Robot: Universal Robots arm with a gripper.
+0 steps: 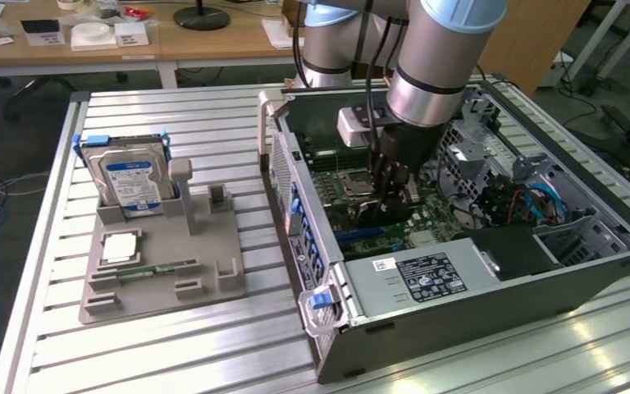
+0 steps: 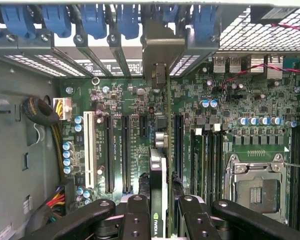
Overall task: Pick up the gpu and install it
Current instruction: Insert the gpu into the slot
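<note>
The open computer case (image 1: 479, 320), right of centre in the exterior view, holds one motherboard (image 2: 115, 100), one power supply (image 1: 425, 275) and the gripper (image 2: 162, 207). The gripper's fingers (image 2: 137, 212) are clamped narrowly on the gpu (image 2: 158, 160), which stands on edge over the slots. At the exterior view's left, the grey holder (image 1: 216, 283) carries one upright hard drive (image 1: 129, 176), one memory stick (image 1: 145, 269) and one silver chip (image 1: 120, 245).

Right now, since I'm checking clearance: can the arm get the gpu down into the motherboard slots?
Probably yes: the jaws hold the gpu edge-on above the motherboard, the case is open, and nothing lies between card and slots.
</note>
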